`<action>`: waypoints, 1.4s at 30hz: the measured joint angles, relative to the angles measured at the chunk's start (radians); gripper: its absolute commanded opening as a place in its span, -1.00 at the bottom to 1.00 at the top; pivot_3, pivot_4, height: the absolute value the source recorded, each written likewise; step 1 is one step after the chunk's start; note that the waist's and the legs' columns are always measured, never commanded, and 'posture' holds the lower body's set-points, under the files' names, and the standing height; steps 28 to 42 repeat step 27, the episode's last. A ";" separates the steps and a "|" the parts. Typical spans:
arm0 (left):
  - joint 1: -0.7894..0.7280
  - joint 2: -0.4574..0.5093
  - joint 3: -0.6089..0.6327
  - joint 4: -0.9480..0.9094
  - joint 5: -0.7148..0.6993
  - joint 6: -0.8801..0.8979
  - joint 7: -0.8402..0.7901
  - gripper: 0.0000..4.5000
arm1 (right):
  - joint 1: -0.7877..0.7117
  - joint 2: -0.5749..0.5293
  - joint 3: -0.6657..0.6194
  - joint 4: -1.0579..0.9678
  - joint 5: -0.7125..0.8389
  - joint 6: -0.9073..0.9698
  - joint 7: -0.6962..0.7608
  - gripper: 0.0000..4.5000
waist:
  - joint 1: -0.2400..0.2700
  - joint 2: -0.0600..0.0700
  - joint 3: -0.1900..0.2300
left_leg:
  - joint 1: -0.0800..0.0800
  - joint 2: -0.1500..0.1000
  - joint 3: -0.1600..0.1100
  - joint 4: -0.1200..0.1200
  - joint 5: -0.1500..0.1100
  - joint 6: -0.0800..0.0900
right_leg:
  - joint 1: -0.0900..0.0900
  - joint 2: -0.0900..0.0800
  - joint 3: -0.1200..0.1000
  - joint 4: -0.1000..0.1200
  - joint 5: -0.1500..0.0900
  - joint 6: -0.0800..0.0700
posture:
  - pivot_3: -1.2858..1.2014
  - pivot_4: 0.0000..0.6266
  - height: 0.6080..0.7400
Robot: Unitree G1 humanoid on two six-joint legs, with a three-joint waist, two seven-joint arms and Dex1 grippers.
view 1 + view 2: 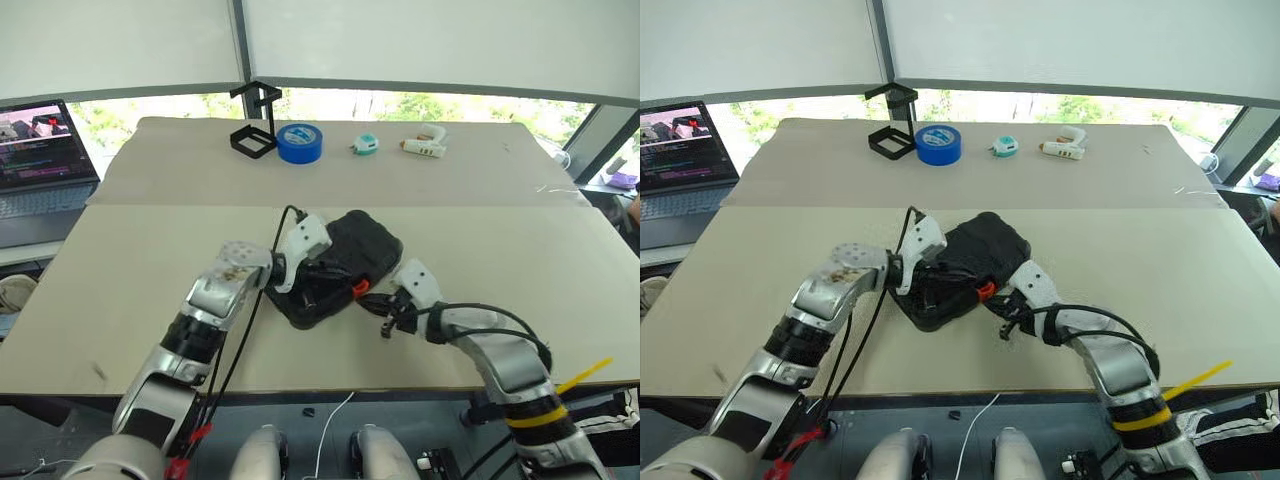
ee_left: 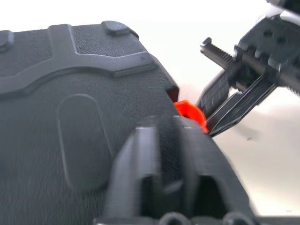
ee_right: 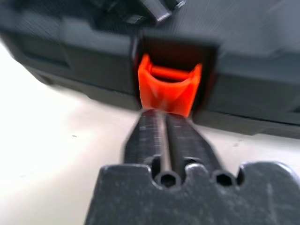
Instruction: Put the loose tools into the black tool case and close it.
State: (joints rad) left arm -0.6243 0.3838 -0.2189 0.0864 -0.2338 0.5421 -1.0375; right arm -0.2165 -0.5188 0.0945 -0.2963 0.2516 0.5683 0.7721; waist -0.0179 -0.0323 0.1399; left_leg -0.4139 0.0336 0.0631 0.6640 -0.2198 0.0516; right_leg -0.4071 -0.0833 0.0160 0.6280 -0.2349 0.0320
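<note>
Risk: your right gripper, fingers nearly together, is nudging the orange latch; left gripper, fingers together, is steadying the black tool case, which could slide left, unlatched.

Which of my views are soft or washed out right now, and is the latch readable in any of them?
Right wrist view: everything is soft, yet the orange latch reads clearly just past the right gripper. Left wrist view: background blown out white, the near fingers blurred, the black tool case lid sharper. Left eye view: bright windows behind, the table evenly lit.
</note>
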 measured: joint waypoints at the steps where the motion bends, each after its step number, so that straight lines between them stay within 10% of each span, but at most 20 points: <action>1: 0.023 0.014 0.014 -0.016 -0.013 -0.021 -0.012 0.09 | 0.019 -0.018 -0.017 -0.015 0.007 -0.016 0.012 -0.09 | 0.000 0.000 0.000 | 0.000 0.000 0.000 -0.001 0.000 0.000 | 0.000 0.000 0.000 0.000 0.000 -0.001 | 0.03 -0.52 1.00; 7: 0.217 0.153 0.224 -0.068 -0.109 -0.179 -0.074 0.99 | 0.169 -0.132 -0.165 -0.006 0.012 -0.249 0.116 0.84 | 0.002 0.002 0.004 | -0.003 0.000 0.002 -0.004 0.000 0.000 | -0.005 0.000 0.000 -0.001 -0.001 -0.002 | 0.03 -0.52 1.00; 9: 0.291 0.222 0.286 -0.088 -0.121 -0.211 -0.085 1.00 | 0.201 -0.140 -0.221 0.033 0.051 -0.368 0.190 0.96 | 0.005 0.002 0.004 | -0.003 0.000 0.002 -0.004 0.000 0.000 | -0.005 0.000 0.000 -0.002 -0.001 -0.001 | 0.03 -0.52 1.00; 19: 0.657 0.364 0.493 0.002 -0.001 -0.582 -0.009 1.00 | 0.272 -0.265 -0.357 0.239 0.087 -0.667 0.389 0.96 | 0.024 0.003 0.006 | -0.003 -0.001 0.006 -0.004 -0.004 -0.009 | -0.011 -0.017 -0.002 -0.004 -0.005 -0.007 | 0.03 -0.52 1.00; 42: 0.678 0.360 0.494 -0.016 -0.006 -0.622 0.053 1.00 | 0.257 -0.263 -0.358 0.349 0.076 -0.776 0.378 0.96 | 0.031 0.003 0.006 | -0.008 -0.001 0.018 -0.004 0.000 -0.002 | -0.013 -0.021 -0.003 -0.003 0.000 0.001 | 0.03 -0.52 1.00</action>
